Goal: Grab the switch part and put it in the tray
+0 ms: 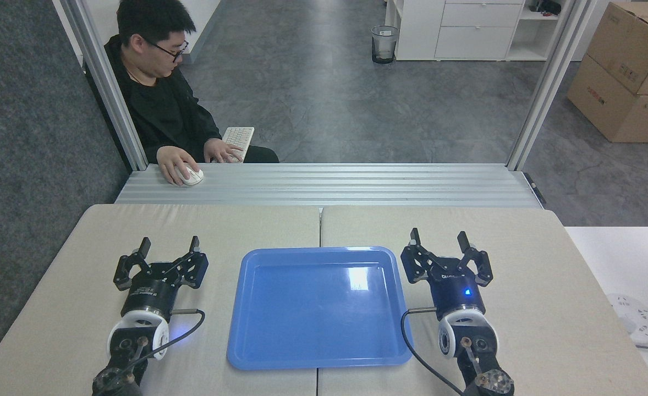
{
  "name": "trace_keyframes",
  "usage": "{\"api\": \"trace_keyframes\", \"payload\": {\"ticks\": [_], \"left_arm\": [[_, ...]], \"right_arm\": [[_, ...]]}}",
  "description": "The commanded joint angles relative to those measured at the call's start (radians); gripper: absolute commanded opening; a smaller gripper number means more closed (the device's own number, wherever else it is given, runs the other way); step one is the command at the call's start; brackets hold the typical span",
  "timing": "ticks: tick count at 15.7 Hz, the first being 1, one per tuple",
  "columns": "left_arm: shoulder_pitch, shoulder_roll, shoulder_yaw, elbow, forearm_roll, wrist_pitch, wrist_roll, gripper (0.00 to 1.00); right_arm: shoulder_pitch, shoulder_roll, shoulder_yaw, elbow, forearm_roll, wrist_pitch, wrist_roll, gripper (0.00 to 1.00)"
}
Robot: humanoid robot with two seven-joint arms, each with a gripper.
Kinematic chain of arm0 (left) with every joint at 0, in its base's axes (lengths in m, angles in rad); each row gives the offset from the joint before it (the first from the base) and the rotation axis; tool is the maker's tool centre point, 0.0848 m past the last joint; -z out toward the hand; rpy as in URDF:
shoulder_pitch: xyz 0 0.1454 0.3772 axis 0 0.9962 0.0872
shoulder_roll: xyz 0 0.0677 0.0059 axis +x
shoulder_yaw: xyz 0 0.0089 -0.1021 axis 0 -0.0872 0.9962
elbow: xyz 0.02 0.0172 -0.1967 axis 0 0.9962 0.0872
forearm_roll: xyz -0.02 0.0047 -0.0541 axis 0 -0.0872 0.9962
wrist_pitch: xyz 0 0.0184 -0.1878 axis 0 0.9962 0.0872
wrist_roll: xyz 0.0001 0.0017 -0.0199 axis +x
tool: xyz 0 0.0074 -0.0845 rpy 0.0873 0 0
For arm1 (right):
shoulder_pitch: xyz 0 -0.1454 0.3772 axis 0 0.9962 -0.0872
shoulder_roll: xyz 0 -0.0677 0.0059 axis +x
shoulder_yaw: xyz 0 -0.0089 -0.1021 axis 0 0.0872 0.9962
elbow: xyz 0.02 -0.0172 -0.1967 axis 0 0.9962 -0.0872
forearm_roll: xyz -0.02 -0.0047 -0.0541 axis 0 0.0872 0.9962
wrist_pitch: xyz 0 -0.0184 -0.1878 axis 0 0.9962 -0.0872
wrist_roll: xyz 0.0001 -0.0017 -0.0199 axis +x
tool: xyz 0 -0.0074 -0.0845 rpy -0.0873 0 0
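On my left gripper (170,245) the fingers are spread and hold nothing. My right gripper (438,239) has its fingers spread too, also with nothing between them. Both hover over the beige table (522,258), one on each side of the tray (318,360), which lies between them with nothing in it. I cannot see the switch part anywhere. Behind the table a person (159,99) has one hand on a mouse (191,176), the other on a keyboard (239,137).

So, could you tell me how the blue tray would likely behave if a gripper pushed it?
The tray looks glossy and lies flat on the table, so it would probably slide rather than tip. It appears thin, shallow and empty, so likely light. A push at one corner might turn it.
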Motion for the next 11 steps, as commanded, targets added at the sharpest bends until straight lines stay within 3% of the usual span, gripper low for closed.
{"api": "trace_keyframes", "payload": {"ticks": [1,11], "left_arm": [[0.002,0.000,-0.002,0.002,0.000,-0.001,-0.001,1.00],[0.005,0.001,-0.002,0.002,0.000,-0.001,0.001,1.00]], "right_arm": [[0.000,0.000,-0.001,0.000,0.000,0.001,0.001,1.00],[0.000,0.000,-0.001,0.000,0.000,0.001,0.001,1.00]]}}
